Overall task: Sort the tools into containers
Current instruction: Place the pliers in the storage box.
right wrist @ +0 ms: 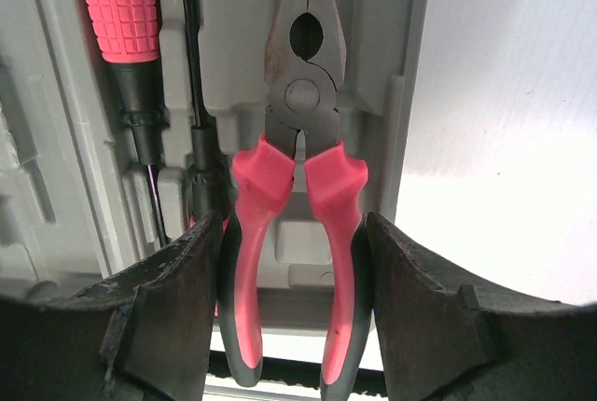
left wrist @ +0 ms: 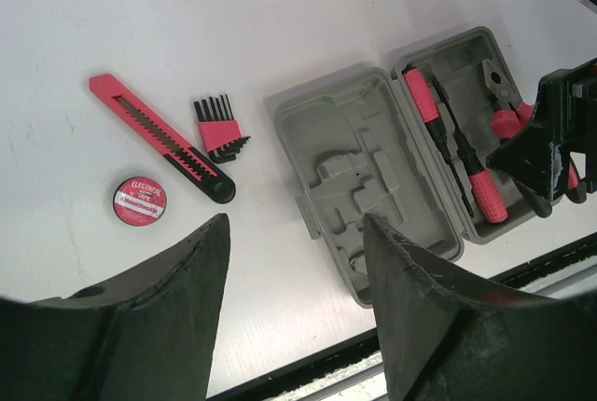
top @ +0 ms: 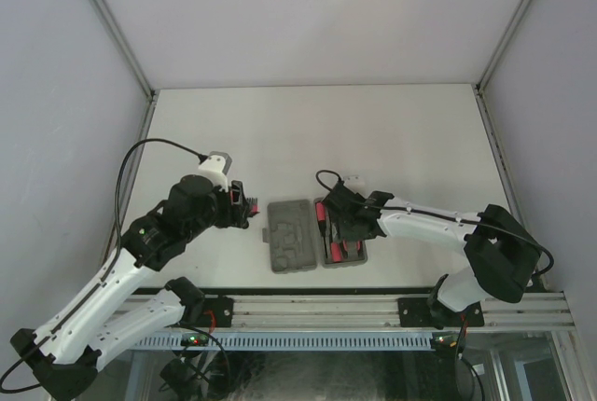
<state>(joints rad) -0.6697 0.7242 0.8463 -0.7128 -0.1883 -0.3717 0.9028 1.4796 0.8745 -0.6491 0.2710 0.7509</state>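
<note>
Red-handled pliers (right wrist: pixel 289 93), one handle end cut off, in right pincer (right wrist: pixel 294 224)

Table (top: pixel 317 131): white and flat, with a dark rail along its near edge.
Tool case (left wrist: pixel 350 154): grey plastic, lying open on the table near the front edge, with both halves flat and side by side.
Knife (left wrist: pixel 159 135): red and black, lying at a slant, apart from the case on its left in the left wrist view.
Hex key set (left wrist: pixel 219 129): red holder with black keys, between the knife and the case, just beside the knife.
Tape roll (left wrist: pixel 139 200): small, round and red, lying flat near the black end of the knife.
</note>
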